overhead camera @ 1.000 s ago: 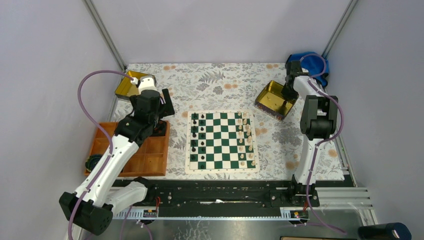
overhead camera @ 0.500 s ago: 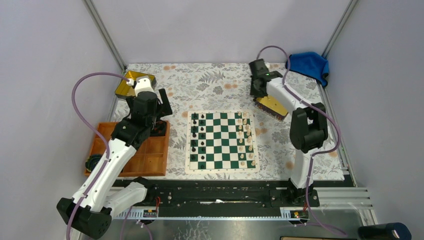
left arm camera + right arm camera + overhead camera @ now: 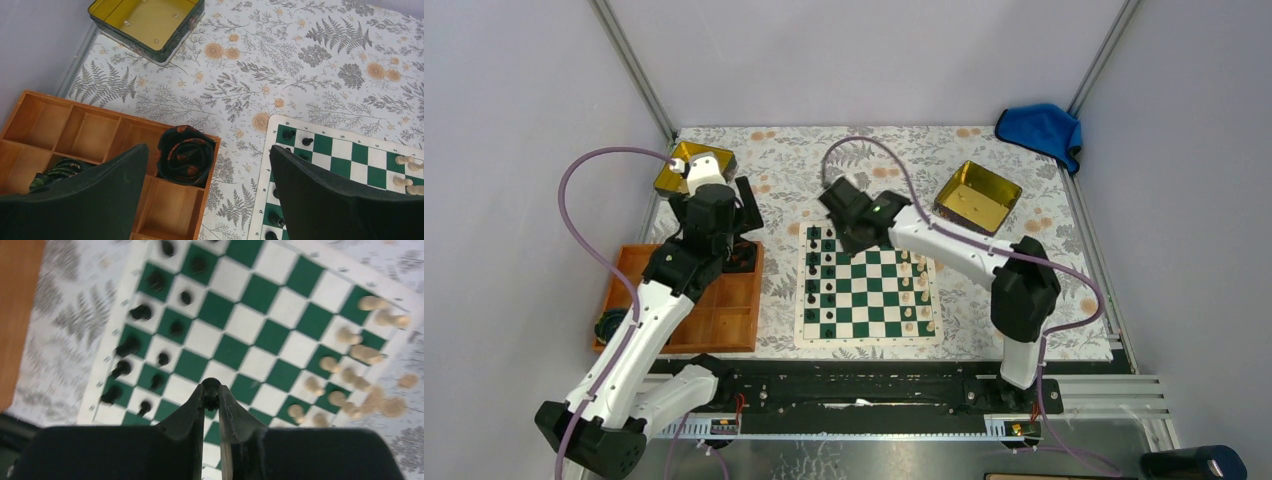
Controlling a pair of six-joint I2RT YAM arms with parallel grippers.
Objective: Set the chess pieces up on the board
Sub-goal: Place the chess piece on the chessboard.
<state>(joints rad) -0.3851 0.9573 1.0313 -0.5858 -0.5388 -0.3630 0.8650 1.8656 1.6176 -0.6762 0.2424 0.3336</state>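
The green and white board (image 3: 867, 285) lies mid-table, with black pieces (image 3: 826, 274) down its left columns and cream ones on the right. My right gripper (image 3: 845, 215) hovers over the board's far left corner. In the right wrist view it (image 3: 210, 392) is shut on a small black chess piece (image 3: 210, 388), above the board (image 3: 250, 325) with several black pieces (image 3: 140, 312). My left gripper (image 3: 749, 215) is open and empty above the wooden tray's far right corner. In the left wrist view it (image 3: 209, 167) shows the board's corner (image 3: 345, 165) with black pieces (image 3: 289, 134).
An orange wooden tray (image 3: 694, 310) with a dark rolled cloth (image 3: 186, 155) lies at the left. One gold tin (image 3: 692, 168) stands at the far left, another (image 3: 977, 196) at the far right. A blue cloth (image 3: 1041, 128) lies in the far right corner.
My right arm has swung left from the far right gold tin to over the board's far left corner. My left arm has barely moved.
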